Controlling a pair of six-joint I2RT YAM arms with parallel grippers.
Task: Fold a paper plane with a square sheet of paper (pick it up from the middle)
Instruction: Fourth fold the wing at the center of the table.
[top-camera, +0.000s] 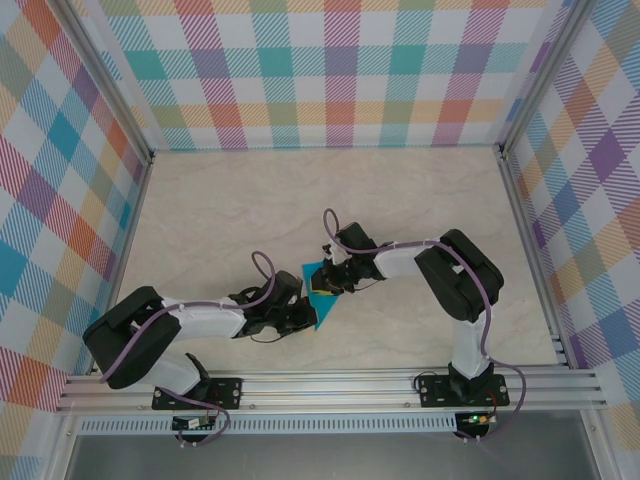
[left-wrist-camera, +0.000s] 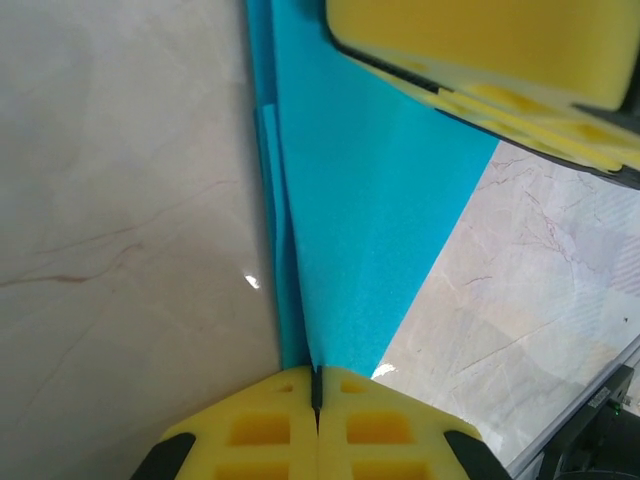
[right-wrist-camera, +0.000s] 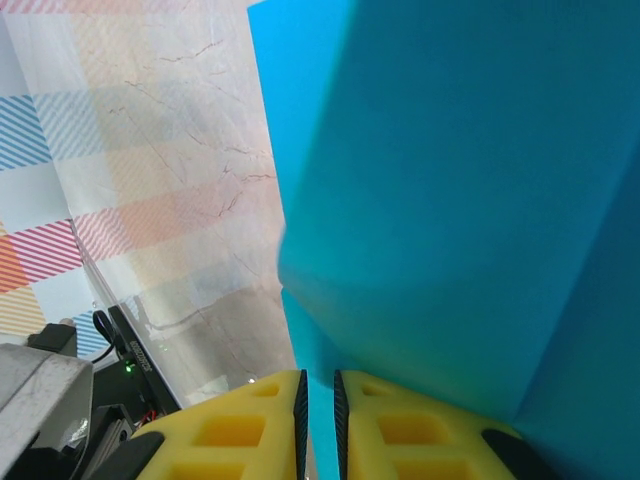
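Observation:
The teal-blue sheet of paper lies folded on the marble table between my two grippers. In the left wrist view the paper narrows to a point with a crease running down it. My left gripper is shut on that narrow end. From above, the left gripper sits at the paper's near left edge. My right gripper rests over the paper's far part, and its yellow fingers lie flat above the sheet. Its jaws stand a narrow gap apart, with the paper showing behind and beside them.
The marble tabletop stretches far and left of the paper. Checked walls close off the back and both sides. An aluminium rail with both arm bases runs along the near edge.

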